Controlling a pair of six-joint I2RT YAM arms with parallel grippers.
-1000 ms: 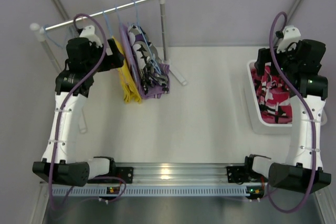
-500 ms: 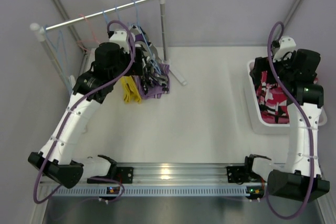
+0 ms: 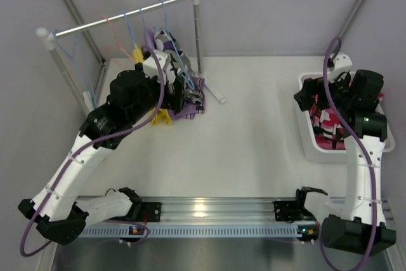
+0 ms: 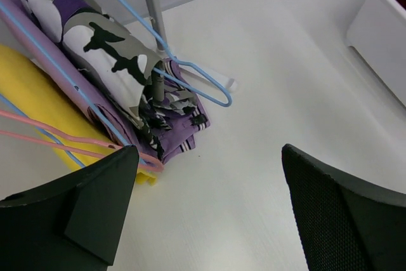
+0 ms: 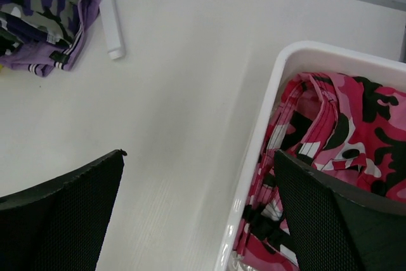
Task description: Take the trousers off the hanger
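Far left: a clothes rack with a grey metal upright (image 4: 151,4) stands on the smooth white worktop (image 3: 254,125).

Thin wire hangers, blue (image 4: 223,101) and pink (image 4: 154,165), lean from the rack. They carry soft cloth trousers whose lower ends slump onto the worktop:
- a plain yellow pair (image 4: 38,103), leftmost;
- a purple pair (image 4: 174,138) with a striped cuff;
- a grey, black and white camouflage-print pair (image 4: 95,46), folded over its hanger nearest the upright.

The left pincer (image 4: 208,152) is just in front of this bundle. Its black fingers are spread wide with nothing between them and are not touching the cloth.

Right: the right pincer (image 5: 200,153) is likewise released and empty. It is above the left wall of a white rectangular plastic tub (image 5: 330,55). A crumpled red-pink pair of trousers with black and white blotches (image 5: 355,125) lies inside the tub, off any hanger.
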